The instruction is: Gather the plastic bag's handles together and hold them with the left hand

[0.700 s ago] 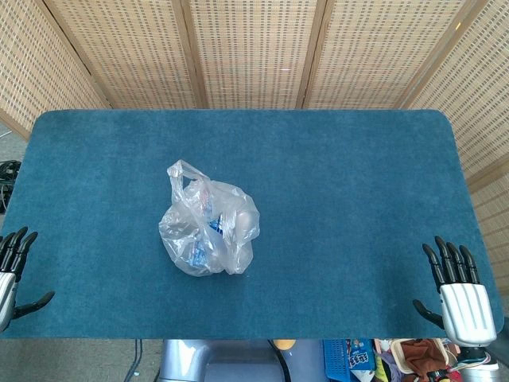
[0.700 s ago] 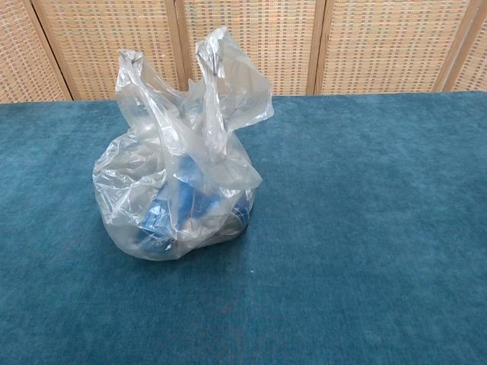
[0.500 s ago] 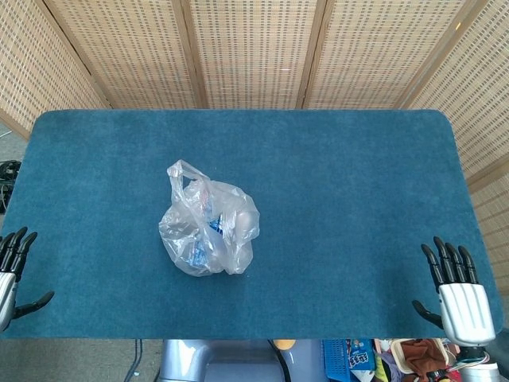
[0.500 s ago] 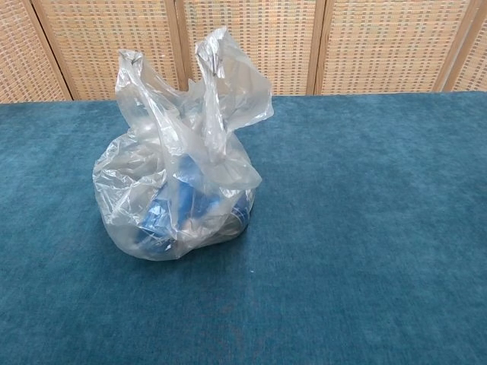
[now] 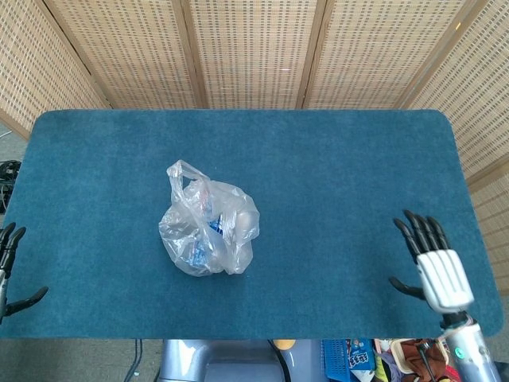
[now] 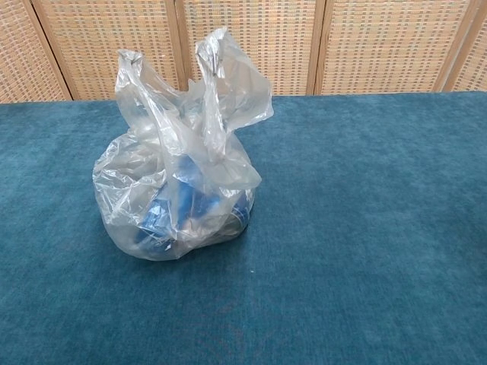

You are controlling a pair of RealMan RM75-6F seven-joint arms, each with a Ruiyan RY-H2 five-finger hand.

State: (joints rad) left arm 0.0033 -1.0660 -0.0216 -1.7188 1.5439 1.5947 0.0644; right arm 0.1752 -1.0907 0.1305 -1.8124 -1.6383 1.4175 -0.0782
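Approach step only, judging by layout: plastic bag (image 5: 208, 231) sitting left of centre on surface (image 5: 334, 175), handles (image 6: 194, 72) standing loose, apart. Left hand (image 5: 8, 267), right hand (image 5: 429, 263) hovering spread, gripping nothing, well apart from bag. Next: reaching in, bunching handles.

The right hand (image 5: 433, 267) is moving inward and forward over the table (image 5: 334, 183) from its near right corner, fingers spread, while the left hand (image 5: 8, 267) is slipping further out past the left edge.

head view overhead, chest view low, close, sharing bag (image 5: 208, 231)
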